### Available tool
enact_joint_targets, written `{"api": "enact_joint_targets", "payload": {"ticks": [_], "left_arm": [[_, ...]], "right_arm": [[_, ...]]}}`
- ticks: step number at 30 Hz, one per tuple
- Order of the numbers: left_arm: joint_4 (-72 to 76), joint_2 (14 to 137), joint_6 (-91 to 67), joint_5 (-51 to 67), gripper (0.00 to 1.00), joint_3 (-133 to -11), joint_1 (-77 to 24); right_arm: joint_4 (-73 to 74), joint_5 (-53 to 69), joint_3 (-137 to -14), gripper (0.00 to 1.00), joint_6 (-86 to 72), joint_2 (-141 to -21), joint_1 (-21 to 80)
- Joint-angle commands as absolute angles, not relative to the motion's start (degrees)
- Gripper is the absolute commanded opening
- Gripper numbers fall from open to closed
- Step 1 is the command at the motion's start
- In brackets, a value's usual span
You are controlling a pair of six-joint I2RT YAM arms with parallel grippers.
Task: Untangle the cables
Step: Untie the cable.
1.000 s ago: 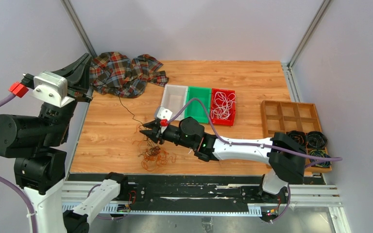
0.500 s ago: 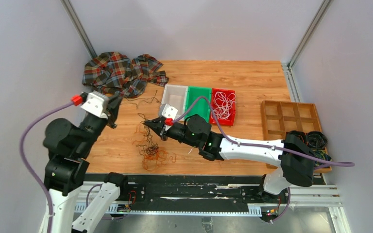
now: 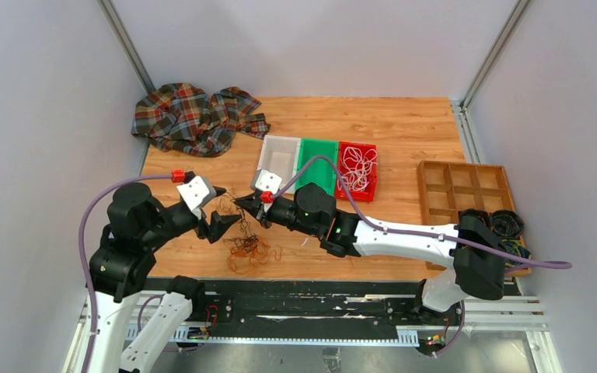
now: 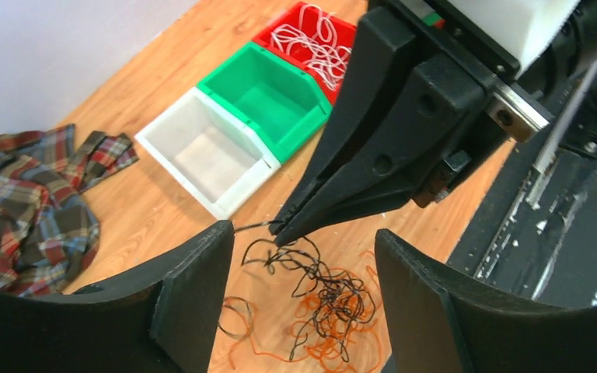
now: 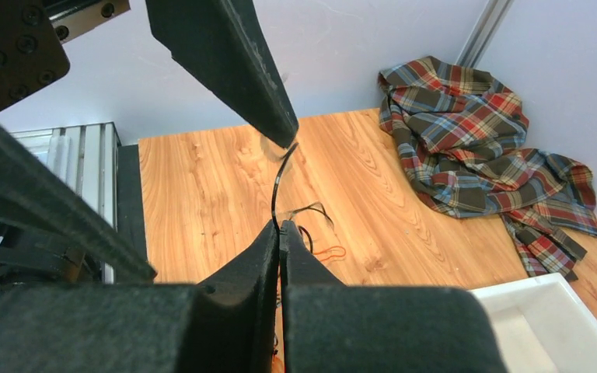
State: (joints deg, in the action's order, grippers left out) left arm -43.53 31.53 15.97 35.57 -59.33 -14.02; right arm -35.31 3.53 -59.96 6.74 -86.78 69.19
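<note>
Tangle of cables (image 3: 246, 247) lies on the table (image 3: 404, 124) near its front edge, orange-brown and black strands mixed together, between my two arms. My right gripper (image 3: 241, 203) has its jaws pressed together on one black cable (image 5: 277, 186). In the right wrist view this strand rises in a curve from the closed tips toward one finger of the left gripper (image 3: 225, 225). The jaws of the left gripper stand apart, and in its own view the tip of the right gripper is between them, just above the heap. I cannot tell if the left finger (image 5: 233, 62) touches the black strand. Behind the arms three bins stand side by side: white bin (image 3: 280, 155), green bin (image 3: 319, 146) and red bin (image 3: 355, 196). The red one holds white cables (image 3: 356, 165). Plaid cloth (image 3: 194, 116) lies in the far left corner. At the right, a wooden tray (image 3: 459, 186) holds dark coils (image 3: 507, 224) in its near compartments.
</note>
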Motion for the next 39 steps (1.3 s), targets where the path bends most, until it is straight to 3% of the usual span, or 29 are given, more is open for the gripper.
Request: {"api": "enact_joint_targets", "payload": {"ticks": [1,6,12,17,25,27,30,39], "left_arm": [[-46.71,33.43,20.40,41.97,0.72,-60.05,-14.19],[-45.96,35.39,21.85,39.18,0.69,-61.29,-14.11],[-57.01,38.78,35.08,41.90,0.65,-65.24,-14.14],[-59.39,40.14,41.53,40.58,0.54,-65.06,-14.20],[-60.47,41.82,45.35,39.99,0.51,-65.48,-14.11],[-60.47,42.01,45.52,39.83,0.35,-66.17,-14.14],[-60.47,41.86,46.25,39.58,0.02,-67.47,-14.14],[-59.96,40.42,43.04,40.54,0.01,-74.51,-14.17]], "right_arm": [[-34.47,5.82,-61.36,0.01,6.41,-85.78,68.62],[-34.13,6.34,-61.52,0.00,6.45,-85.37,68.64],[-34.28,6.50,-60.28,0.01,6.83,-83.86,68.55],[-34.62,7.26,-59.32,0.00,6.40,-82.77,68.53],[-34.30,10.00,-59.14,0.01,5.98,-82.35,68.58],[-33.92,10.67,-59.46,0.00,5.86,-82.35,68.60],[-34.37,10.59,-58.97,0.00,5.50,-82.44,68.56],[-38.77,9.02,-58.53,0.03,3.08,-85.77,68.57]]}}
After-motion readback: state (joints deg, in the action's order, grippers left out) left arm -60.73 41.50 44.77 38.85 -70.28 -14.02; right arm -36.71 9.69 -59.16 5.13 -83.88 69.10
